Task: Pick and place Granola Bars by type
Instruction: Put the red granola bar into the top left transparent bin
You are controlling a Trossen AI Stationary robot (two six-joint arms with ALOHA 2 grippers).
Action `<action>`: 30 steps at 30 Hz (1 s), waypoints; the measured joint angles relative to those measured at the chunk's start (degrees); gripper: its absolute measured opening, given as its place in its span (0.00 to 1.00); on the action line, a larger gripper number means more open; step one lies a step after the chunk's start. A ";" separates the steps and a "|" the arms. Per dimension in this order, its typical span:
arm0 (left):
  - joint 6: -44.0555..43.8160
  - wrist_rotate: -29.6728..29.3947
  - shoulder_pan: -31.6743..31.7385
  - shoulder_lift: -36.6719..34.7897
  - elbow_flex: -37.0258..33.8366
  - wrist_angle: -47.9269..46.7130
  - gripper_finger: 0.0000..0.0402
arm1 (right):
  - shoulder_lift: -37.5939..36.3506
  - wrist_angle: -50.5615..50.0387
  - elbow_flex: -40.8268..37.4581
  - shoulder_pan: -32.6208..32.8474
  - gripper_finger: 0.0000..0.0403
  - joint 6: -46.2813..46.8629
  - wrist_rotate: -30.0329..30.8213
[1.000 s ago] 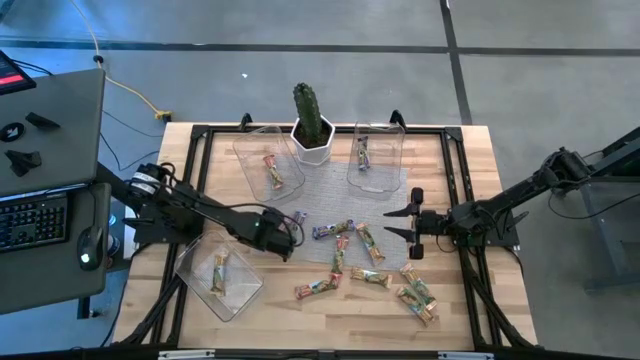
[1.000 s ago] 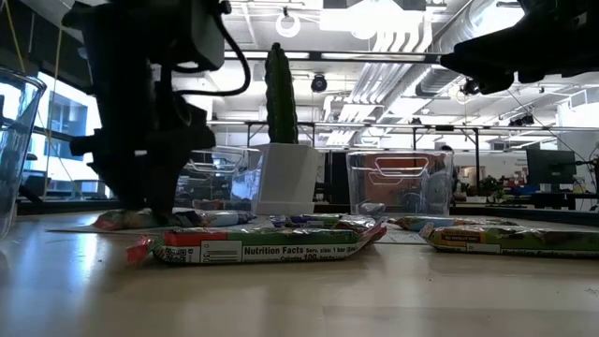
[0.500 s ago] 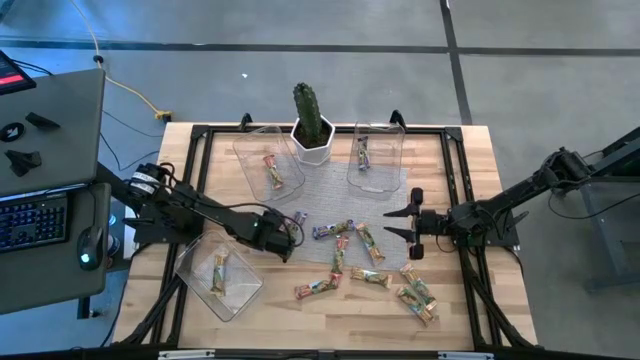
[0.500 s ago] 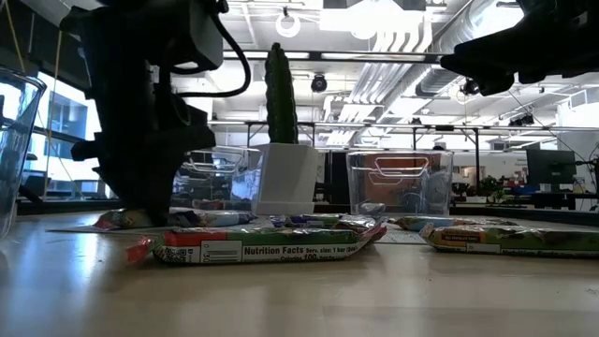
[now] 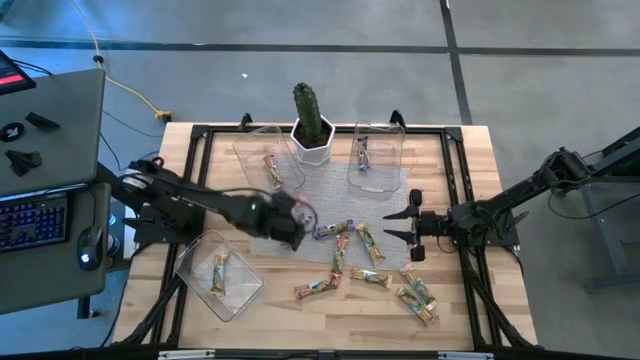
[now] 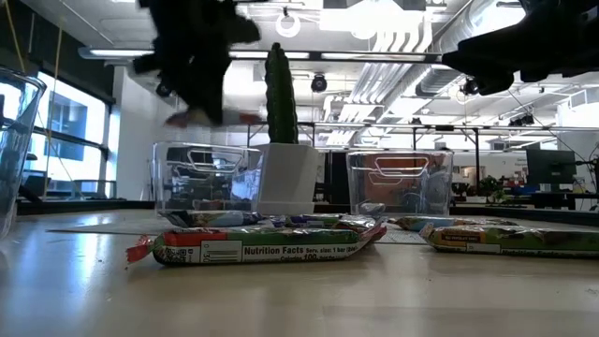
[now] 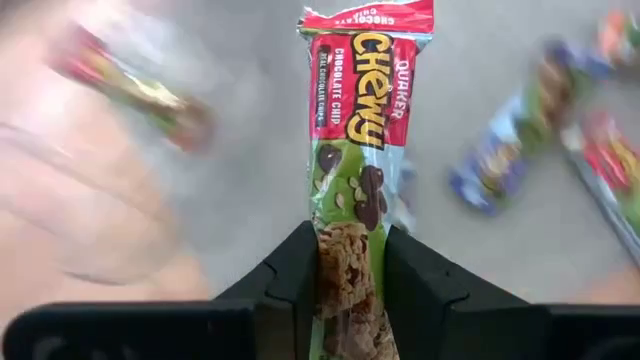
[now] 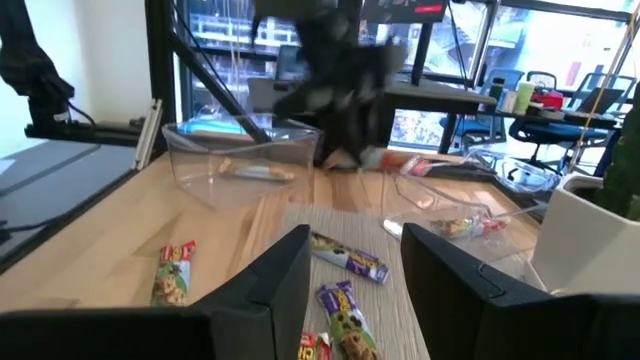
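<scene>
Held bar: red-and-green wrapped Chewy granola bar, lifted above the grey mat, long axis running straight out from the fingers.
Left gripper: clamped on its lower end.
Red-bar clear plastic tub: near, toward the cactus.
Right gripper: spread, empty, beside the loose bars.

Wood table: grey mat, tubs, cactus pot, loose bars

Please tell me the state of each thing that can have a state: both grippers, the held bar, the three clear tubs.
left gripper: shut on a bar, lifted.
Chewy bar: held in the air.
right gripper: open, holding nothing.
tub left of cactus: holds one bar.
tub right of cactus: holds one bar.
front-left tub: holds one bar.
</scene>
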 joint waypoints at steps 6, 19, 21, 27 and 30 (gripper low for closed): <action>9.20 -5.67 8.17 -0.42 9.11 -9.14 0.22 | 0.65 0.36 0.00 0.00 0.35 0.22 0.07; 23.82 9.93 30.31 -0.31 -5.83 4.65 0.23 | 0.67 0.35 0.00 0.00 0.35 1.55 0.04; 27.49 13.46 32.26 -0.28 -7.78 8.67 0.23 | 0.67 0.35 0.00 0.00 0.35 1.67 0.02; 39.44 19.04 35.14 -0.28 -9.38 13.06 0.23 | 0.67 0.33 0.00 0.00 0.35 1.72 0.02; 43.35 19.21 35.07 -0.28 -9.86 12.63 0.23 | 0.67 0.33 0.00 0.00 0.35 1.68 0.02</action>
